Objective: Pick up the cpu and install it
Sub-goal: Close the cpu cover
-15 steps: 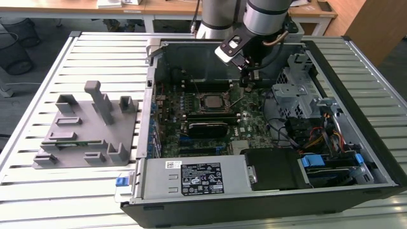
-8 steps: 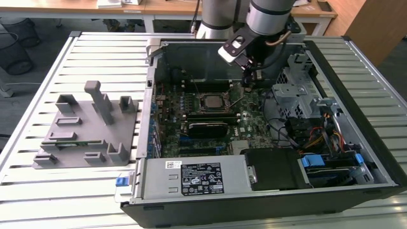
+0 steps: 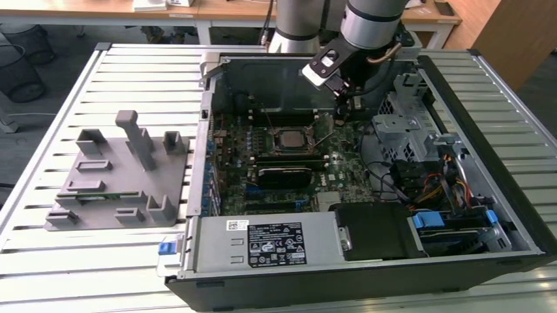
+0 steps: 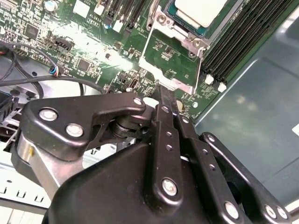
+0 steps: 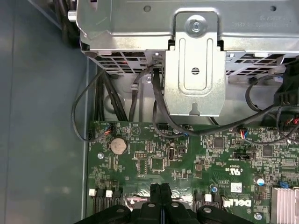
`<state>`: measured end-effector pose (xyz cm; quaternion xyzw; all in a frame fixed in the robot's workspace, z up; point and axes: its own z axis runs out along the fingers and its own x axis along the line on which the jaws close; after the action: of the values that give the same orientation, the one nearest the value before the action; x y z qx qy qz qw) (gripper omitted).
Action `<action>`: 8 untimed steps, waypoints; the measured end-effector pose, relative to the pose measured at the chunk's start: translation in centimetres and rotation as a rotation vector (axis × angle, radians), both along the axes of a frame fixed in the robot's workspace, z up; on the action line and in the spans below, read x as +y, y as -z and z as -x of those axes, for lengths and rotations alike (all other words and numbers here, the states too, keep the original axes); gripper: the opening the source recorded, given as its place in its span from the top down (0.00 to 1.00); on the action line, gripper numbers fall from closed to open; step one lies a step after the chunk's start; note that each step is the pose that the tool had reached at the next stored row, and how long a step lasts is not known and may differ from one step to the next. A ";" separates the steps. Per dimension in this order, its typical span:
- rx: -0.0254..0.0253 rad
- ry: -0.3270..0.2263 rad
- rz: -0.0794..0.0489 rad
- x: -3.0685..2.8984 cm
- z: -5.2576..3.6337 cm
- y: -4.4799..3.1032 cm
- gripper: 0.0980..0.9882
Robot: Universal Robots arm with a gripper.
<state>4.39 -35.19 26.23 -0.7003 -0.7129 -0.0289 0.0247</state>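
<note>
The cpu [image 3: 287, 139], a flat square chip with a silvery top, lies in the socket in the middle of the motherboard inside the open computer case. In the second wrist view the cpu [image 4: 198, 10] sits in the socket with the metal bracket [image 4: 170, 58] swung open beside it. My gripper [image 3: 340, 112] hangs just to the exterior view's right of the socket. Its fingers are shut together with nothing seen between them. The gripper [image 4: 163, 91] tip touches the free edge of the open bracket. In the first wrist view the gripper [image 5: 161, 191] is low over the green board.
A metal drive cage [image 5: 196, 60] with black cables [image 5: 159, 107] stands close to the gripper. Memory slots [image 4: 243, 37] run beside the socket. A labelled power supply [image 3: 270, 241] fills the case front. A grey fixture [image 3: 122, 176] sits on the slatted table at the exterior view's left.
</note>
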 end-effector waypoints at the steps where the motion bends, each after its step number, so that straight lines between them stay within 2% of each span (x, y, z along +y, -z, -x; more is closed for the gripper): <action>1: 0.0118 0.000 0.001 0.09 -0.60 0.30 0.99; 8: 0.0234 0.000 0.001 0.21 -0.85 0.95 0.99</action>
<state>5.23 -34.99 25.28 -0.7005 -0.7127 -0.0202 0.0325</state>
